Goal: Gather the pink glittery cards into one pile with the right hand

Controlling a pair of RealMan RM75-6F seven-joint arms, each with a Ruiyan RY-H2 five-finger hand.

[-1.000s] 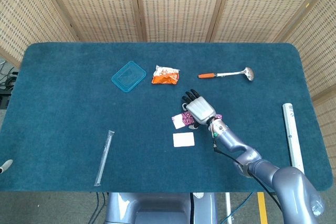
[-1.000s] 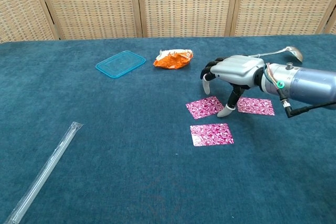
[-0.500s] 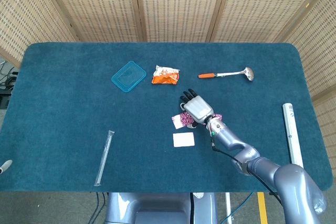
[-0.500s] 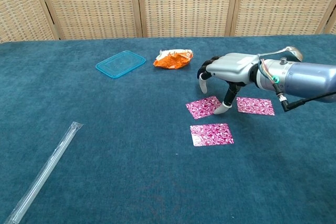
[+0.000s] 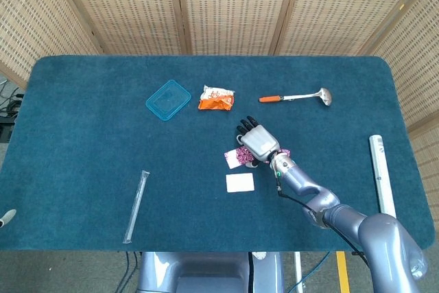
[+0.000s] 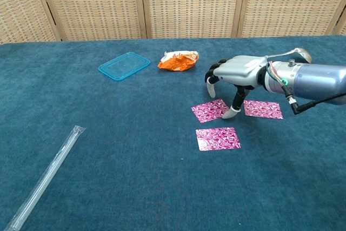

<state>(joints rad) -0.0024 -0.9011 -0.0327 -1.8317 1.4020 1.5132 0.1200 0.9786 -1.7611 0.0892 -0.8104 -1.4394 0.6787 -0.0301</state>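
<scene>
Three pink glittery cards lie apart on the blue cloth. In the chest view they are a left card [image 6: 210, 111], a right card [image 6: 263, 109] and a nearer card [image 6: 218, 138]. My right hand [image 6: 238, 72] hovers palm down between the left and right cards, fingers spread and holding nothing. Its thumb tip [image 6: 231, 113] comes down at the left card's right edge. In the head view the right hand [image 5: 257, 142] covers part of the left card [image 5: 234, 158], and the nearer card [image 5: 240, 182] looks white. Only a fingertip of the left hand shows, at the left edge of the head view.
A blue lid [image 6: 124, 65] and an orange snack packet [image 6: 178, 59] lie behind the cards. A ladle [image 5: 295, 97] with an orange handle is at the back right. A clear plastic tube [image 6: 46, 177] lies at the front left, and a white tube [image 5: 381, 178] lies near the right edge.
The right hand has stayed in place over the cards. The cards have not moved.
</scene>
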